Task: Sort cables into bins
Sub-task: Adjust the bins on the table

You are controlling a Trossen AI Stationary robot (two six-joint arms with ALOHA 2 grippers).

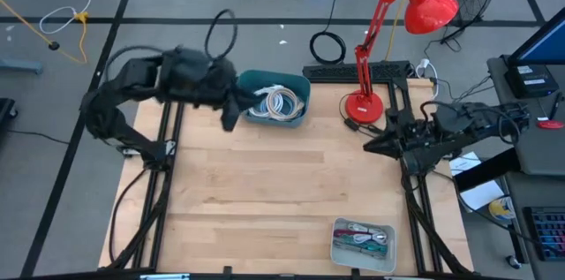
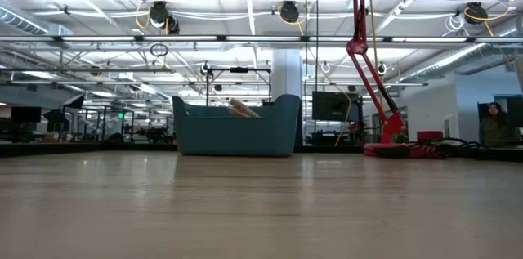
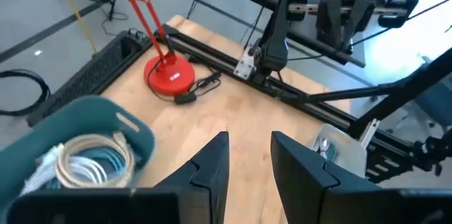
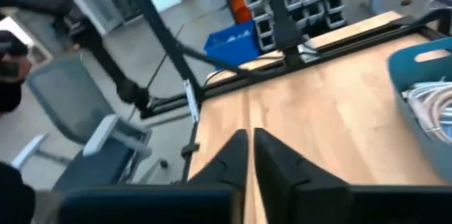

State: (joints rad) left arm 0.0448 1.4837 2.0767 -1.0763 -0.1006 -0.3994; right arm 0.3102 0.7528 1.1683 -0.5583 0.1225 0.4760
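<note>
The left gripper hangs with fingers parted and empty beside the teal bin, whose long axis runs across the table's far edge; coiled cables lie inside. Short cables fill the grey tray near the front edge. The right gripper is clenched, empty.

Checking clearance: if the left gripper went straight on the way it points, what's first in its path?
Probably bare wooden table top: the left gripper, fingers apart and empty, aims between the grey tray and the red desk lamp's round base. Depth is unclear.
</note>
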